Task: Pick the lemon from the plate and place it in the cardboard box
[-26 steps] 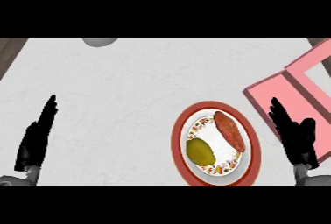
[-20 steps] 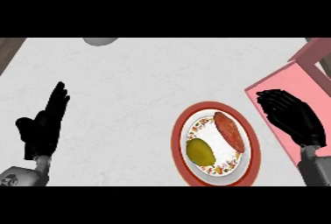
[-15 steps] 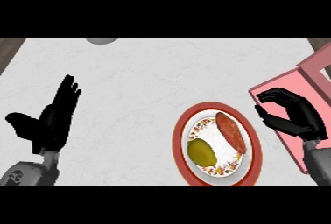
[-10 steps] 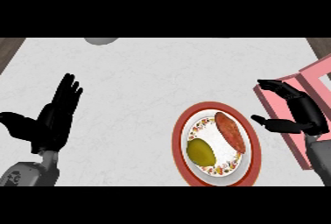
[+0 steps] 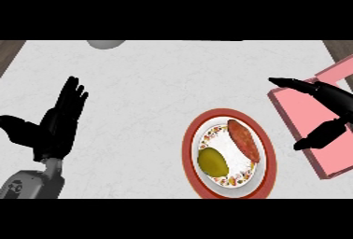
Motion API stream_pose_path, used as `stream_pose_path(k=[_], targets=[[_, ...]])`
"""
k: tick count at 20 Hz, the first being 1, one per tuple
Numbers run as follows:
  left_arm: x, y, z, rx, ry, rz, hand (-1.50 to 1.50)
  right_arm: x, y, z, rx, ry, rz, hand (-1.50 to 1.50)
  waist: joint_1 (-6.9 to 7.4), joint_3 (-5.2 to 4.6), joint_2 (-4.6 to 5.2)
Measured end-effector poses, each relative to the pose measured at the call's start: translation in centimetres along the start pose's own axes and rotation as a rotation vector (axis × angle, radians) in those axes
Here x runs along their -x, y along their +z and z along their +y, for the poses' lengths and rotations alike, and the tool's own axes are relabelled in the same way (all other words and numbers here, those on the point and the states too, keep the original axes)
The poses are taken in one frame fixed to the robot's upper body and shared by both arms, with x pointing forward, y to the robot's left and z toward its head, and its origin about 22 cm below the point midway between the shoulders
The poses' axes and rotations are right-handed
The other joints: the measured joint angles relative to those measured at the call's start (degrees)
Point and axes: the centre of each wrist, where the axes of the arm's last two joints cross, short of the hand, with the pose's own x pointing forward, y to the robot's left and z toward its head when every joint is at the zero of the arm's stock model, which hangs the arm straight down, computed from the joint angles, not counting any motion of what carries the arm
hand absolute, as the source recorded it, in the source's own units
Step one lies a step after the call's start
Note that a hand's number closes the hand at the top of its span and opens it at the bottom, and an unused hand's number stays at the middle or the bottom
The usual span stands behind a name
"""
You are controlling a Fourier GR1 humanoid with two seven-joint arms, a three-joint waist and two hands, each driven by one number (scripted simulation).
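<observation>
A yellow-green lemon [image 5: 214, 161] lies on the lower left of a red-rimmed plate [image 5: 190, 140], beside a long red-orange food item [image 5: 244, 140]. The pink box [image 5: 331, 156] sits at the right edge, partly cut off. My right hand [image 5: 329, 100] hovers over the box, open, with fingers and thumb spread wide, to the right of the plate and apart from the lemon. At the far left my left hand [image 5: 59, 123] stays open with fingers up, well away from the plate.
A grey round object [image 5: 105, 44] peeks in at the top edge. The pale counter [image 5: 151, 93] spreads between the hands; darker wood shows at its top corners.
My right hand has swung its fingers wide over the box and shifted right. My left hand has turned palm-up and spread, rising a little.
</observation>
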Motion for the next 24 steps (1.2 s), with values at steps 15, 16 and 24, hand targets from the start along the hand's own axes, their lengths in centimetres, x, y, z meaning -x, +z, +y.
stream_pose_path(k=[15, 16, 24], targets=[[0.3, 1.0, 0.9, -0.008, -0.002, -0.003, 0.00, -8.7, -3.4, 3.6, -0.226, -0.030, 0.019, -1.50, -0.55, 0.06, 0.00], [0.2, 1.0, 1.0, -0.003, 0.000, -0.003, 0.00, -8.8, -3.5, 3.7, -0.229, -0.023, 0.030, -1.50, -0.52, 0.06, 0.01], [-0.3, 1.6, 0.9, 0.002, 0.004, 0.002, 0.00, -10.2, -3.2, 6.2, -0.253, -0.021, 0.093, -1.50, -0.54, 0.08, 0.03]])
